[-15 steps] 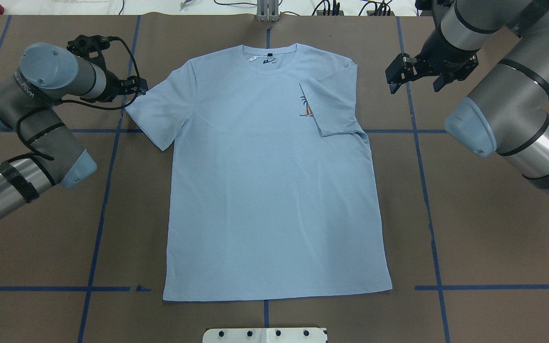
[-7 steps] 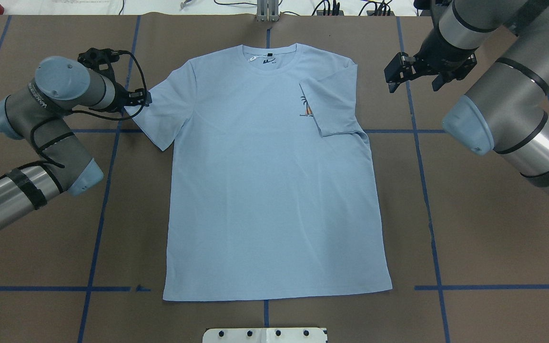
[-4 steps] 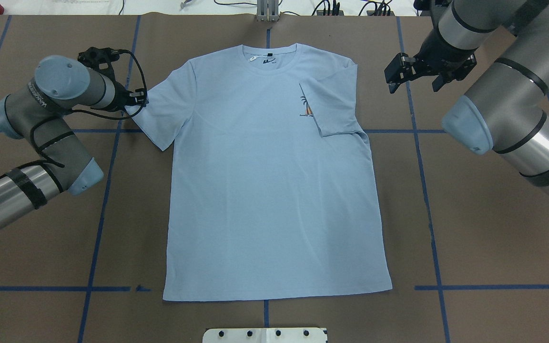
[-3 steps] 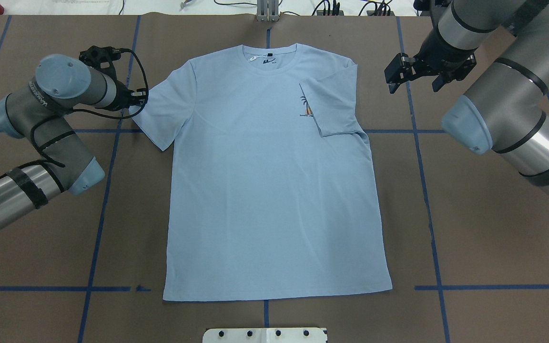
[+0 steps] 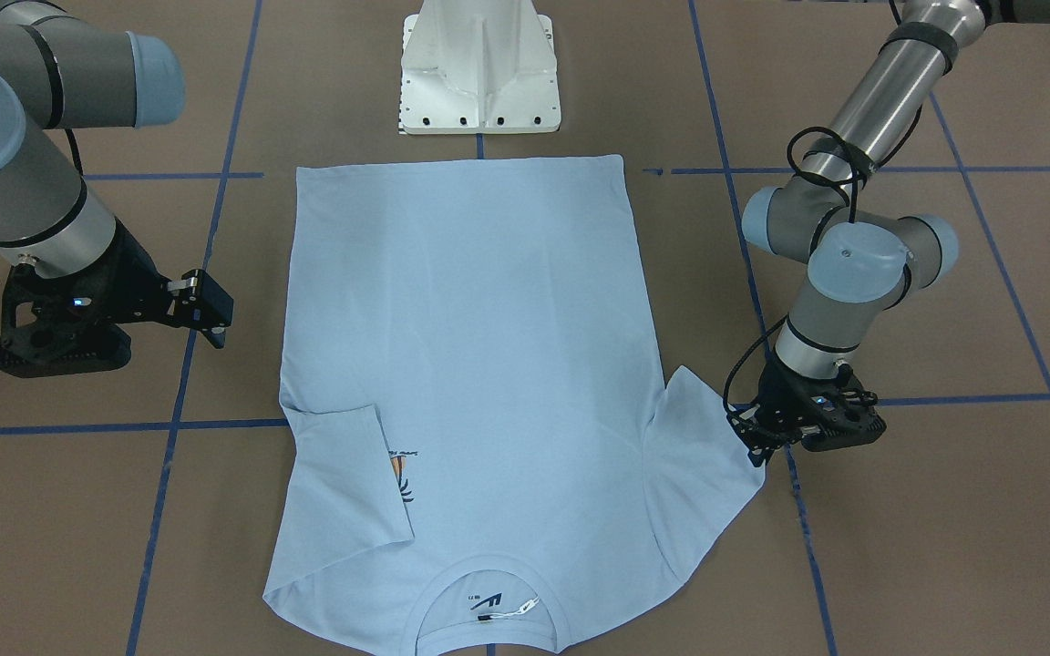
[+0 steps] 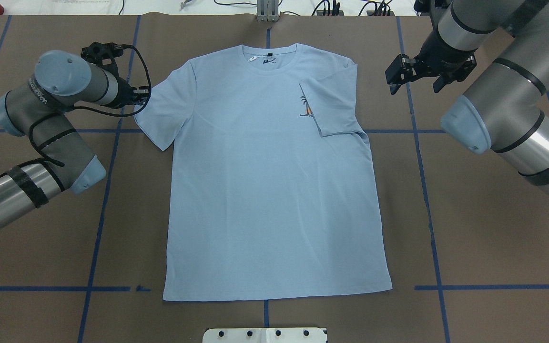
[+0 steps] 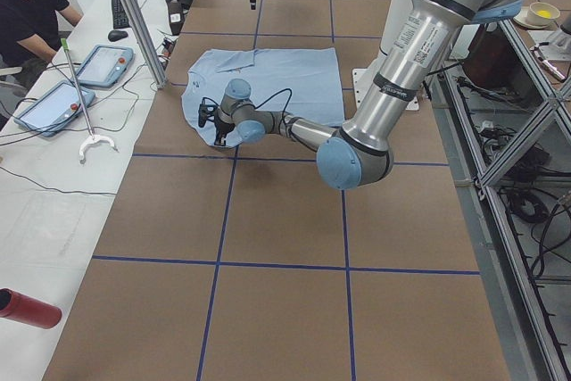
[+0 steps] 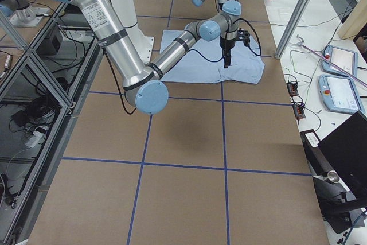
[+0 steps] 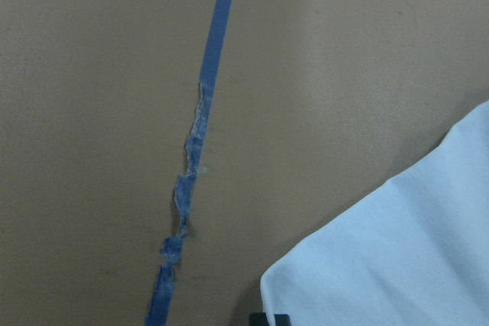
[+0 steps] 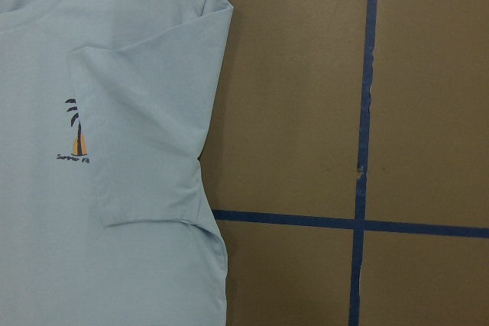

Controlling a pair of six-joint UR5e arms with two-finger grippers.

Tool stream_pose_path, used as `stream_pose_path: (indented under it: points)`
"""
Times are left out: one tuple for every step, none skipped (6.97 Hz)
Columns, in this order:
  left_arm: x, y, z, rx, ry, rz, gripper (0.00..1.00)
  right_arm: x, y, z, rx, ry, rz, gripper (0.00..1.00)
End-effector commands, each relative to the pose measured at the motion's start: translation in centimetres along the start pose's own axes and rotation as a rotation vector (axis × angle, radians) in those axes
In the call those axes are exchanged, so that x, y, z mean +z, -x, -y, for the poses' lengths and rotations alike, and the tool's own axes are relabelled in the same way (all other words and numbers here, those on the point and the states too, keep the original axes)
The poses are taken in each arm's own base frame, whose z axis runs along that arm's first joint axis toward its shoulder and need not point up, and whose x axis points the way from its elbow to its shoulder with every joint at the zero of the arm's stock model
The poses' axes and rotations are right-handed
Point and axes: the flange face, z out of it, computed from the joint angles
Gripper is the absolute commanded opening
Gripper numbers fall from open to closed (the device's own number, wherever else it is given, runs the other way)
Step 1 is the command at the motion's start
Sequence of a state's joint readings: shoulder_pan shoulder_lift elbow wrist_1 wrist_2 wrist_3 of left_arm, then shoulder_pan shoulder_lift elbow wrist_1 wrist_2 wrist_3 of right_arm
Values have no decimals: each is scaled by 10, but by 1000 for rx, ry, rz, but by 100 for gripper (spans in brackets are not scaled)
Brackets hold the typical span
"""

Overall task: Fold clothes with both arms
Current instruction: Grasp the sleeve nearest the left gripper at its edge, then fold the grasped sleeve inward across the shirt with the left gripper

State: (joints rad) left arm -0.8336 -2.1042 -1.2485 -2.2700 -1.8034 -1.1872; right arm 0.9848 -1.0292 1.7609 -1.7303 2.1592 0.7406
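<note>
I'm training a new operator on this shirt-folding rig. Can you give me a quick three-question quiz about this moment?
1. True or false: both sleeves of the T-shirt are folded onto its body.
2. Which gripper is at a sleeve's edge? A) left B) right C) neither
3. Fill in: the folded sleeve partly covers the ___ print.
Key: 1 false: the flat sleeve is unfolded. 2 A: the left gripper meets that sleeve; the right gripper hangs clear of the shirt. 3 palm-tree.

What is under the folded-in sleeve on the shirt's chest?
The folded sleeve lies flat on the T-shirt front, overlapping the palm-tree print. Part of the print shows; the rest is covered.
</note>
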Motion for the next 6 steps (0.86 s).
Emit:
stream_pose_path:
  points:
    - [-10, -37, 10, -7, 1, -4, 0, 3, -2, 1, 3, 5, -4, 100]
    - [-23, -86, 20, -13, 15, 11, 0, 3, -3, 0, 5, 4, -5, 100]
    - [-33, -136, 20, -97, 25, 2, 0, 3, -3, 0, 5, 4, -5, 100]
    - [-31, -193, 10, -125, 50, -6, 0, 2, -3, 1, 6, 3, -5, 100]
    - [-21, -245, -21, -162, 90, -16, 0, 2, -3, 0, 5, 2, -2, 100]
    - [-5, -265, -35, -180, 110, -3, 0, 1, -1, 0, 4, 0, -2, 100]
